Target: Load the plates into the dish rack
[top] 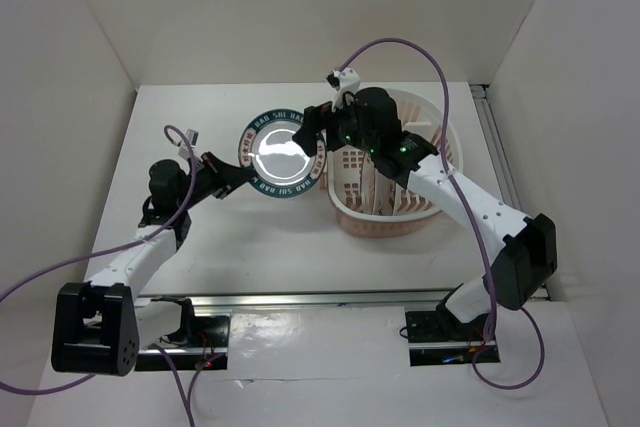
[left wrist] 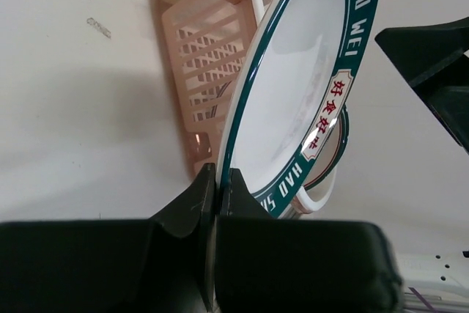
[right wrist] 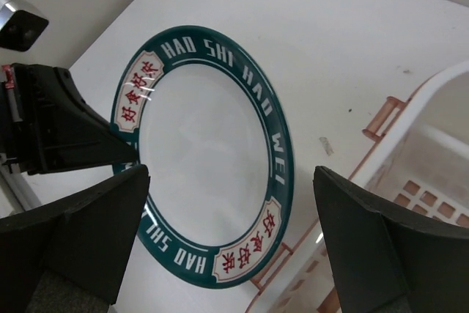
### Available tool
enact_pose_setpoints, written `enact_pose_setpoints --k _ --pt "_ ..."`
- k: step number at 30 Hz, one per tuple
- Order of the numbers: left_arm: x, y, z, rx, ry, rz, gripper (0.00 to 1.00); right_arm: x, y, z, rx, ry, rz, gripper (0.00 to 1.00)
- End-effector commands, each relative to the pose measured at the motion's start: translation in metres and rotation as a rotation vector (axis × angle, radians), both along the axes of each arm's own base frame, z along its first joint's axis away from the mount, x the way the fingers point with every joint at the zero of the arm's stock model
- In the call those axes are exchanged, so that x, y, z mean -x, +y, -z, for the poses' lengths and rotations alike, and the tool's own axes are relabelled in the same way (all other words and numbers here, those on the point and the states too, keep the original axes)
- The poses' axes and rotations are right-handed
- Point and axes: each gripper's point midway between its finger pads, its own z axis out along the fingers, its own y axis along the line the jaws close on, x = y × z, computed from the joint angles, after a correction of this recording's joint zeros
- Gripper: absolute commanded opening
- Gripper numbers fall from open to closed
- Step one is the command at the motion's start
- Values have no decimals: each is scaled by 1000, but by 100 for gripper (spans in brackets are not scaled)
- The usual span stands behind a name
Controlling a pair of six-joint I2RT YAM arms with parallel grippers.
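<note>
A white plate with a dark green lettered rim (top: 280,155) hangs in the air left of the dish rack (top: 395,209), its face tilted up. My left gripper (top: 243,173) is shut on the plate's left rim; in the left wrist view the jaws (left wrist: 218,181) pinch the rim edge-on, with the plate (left wrist: 293,100) rising away from them. My right gripper (top: 322,135) stands open at the plate's right side. In the right wrist view its fingers (right wrist: 231,177) spread wide with the plate (right wrist: 205,159) beyond them, not touching. The rack (right wrist: 432,144) is white with a peach base.
Thin upright shapes stand inside the rack (left wrist: 198,49); I cannot tell what they are. White walls close off the table (top: 200,237) at the back and both sides. A metal rail (top: 300,299) runs along the near edge, and purple cables loop over both arms.
</note>
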Motion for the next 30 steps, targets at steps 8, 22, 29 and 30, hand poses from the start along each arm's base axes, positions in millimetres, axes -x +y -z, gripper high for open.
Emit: enact_pose_setpoints --k 8,22,29,30 --pt "9 -9 -84 35 -263 74 0 -6 -9 3 45 -24 29 100" --pt "19 -26 -87 141 -276 214 43 3 -12 -19 -135 28 -15 0" --pt "4 -1 -61 -130 -157 1 100 19 -105 -91 -54 -109 481 0" --pt "9 2 -65 -162 -162 -23 100 23 -119 -102 -35 -136 543 0"
